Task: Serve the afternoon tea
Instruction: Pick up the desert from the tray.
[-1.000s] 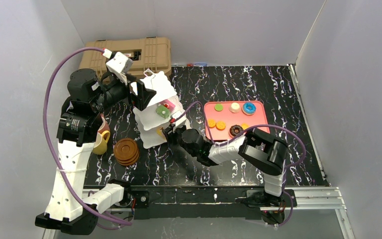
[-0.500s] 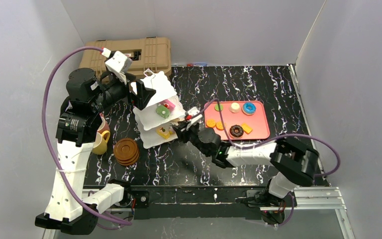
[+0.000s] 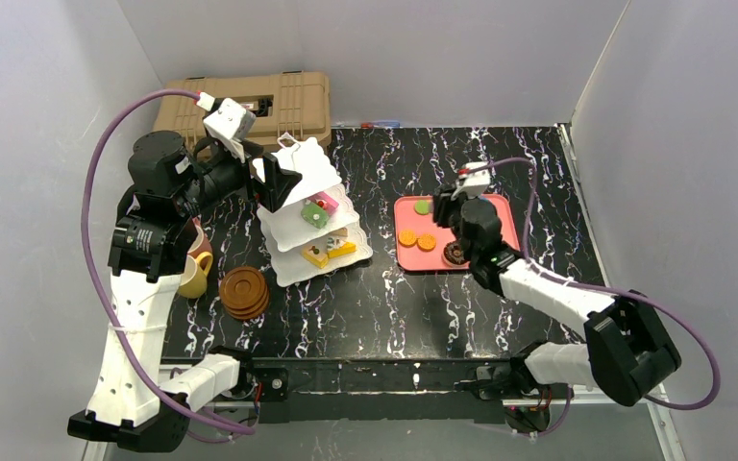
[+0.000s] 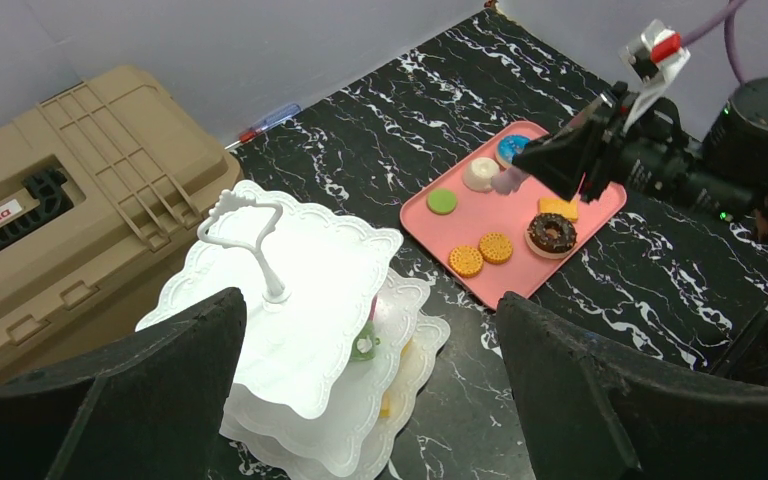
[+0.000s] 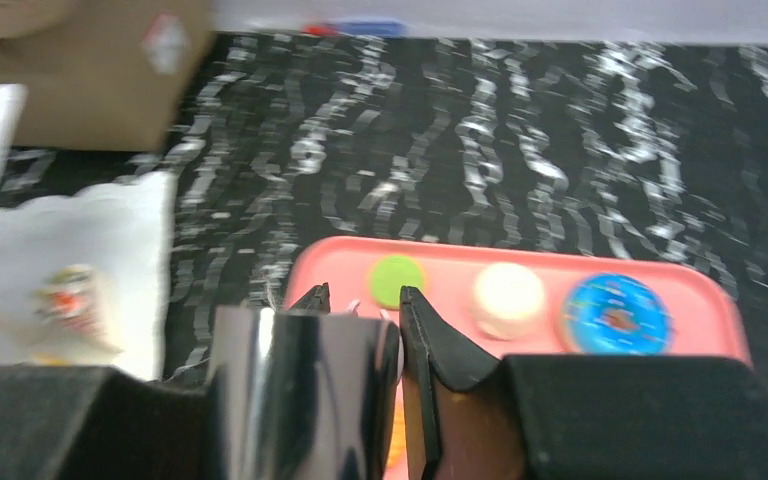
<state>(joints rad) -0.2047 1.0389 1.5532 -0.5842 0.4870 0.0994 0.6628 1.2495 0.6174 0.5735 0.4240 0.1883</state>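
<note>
Black marble-patterned table [image 3: 538,163], walled in pale grey: your left tool [image 4: 370,298] hangs above the white three-tier stand [image 3: 303,171], its fingers spread wide and holding nothing, the stand's wire handle [image 4: 273,275] showing between them in the wrist view. The stand sits on the left half of the table, just in front of a tan hard case [image 3: 288,101], with a pink and a green pastry [image 3: 317,211] on its middle plate and two yellow ones [image 3: 319,254] on the bottom plate. Near its front-left corner lie a stack of brown saucers [image 3: 244,293] and a yellow cup [image 3: 192,280], partly hidden by your left arm. Your right tool [image 5: 362,295] is over the pink tray [image 3: 511,238] to the right of the stand, its fingers drawn narrow with a shiny grey thing between them. On the tray rest a green disc [image 5: 398,280], a cream pastry [image 5: 508,298], a blue doughnut [image 5: 615,312], two orange biscuits [image 3: 417,239] and a chocolate doughnut [image 4: 552,232].
</note>
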